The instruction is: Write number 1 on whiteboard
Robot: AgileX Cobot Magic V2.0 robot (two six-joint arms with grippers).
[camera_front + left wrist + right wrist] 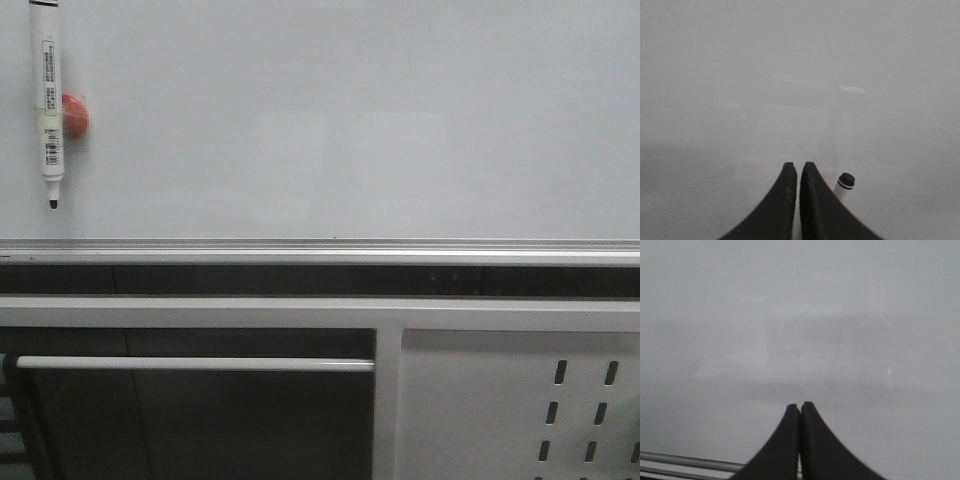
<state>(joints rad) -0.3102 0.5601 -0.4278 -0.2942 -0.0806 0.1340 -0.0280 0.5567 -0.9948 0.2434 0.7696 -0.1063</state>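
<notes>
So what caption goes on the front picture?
A white marker hangs beside a red magnet on the blank whiteboard.

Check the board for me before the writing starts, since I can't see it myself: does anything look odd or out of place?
Mostly no. The whiteboard shows no stroke or smudge in the front view. The only unusual thing is the marker pen hanging tip-down, uncapped, at the board's left edge beside a red round object, possibly a magnet.

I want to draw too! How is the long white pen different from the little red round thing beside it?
The white marker pen is thin and upright, black tip down; the small red round knob is short and rounded. The pen carries printed labels; the knob is plain. Both sit at the left of the glossy pale whiteboard.
</notes>
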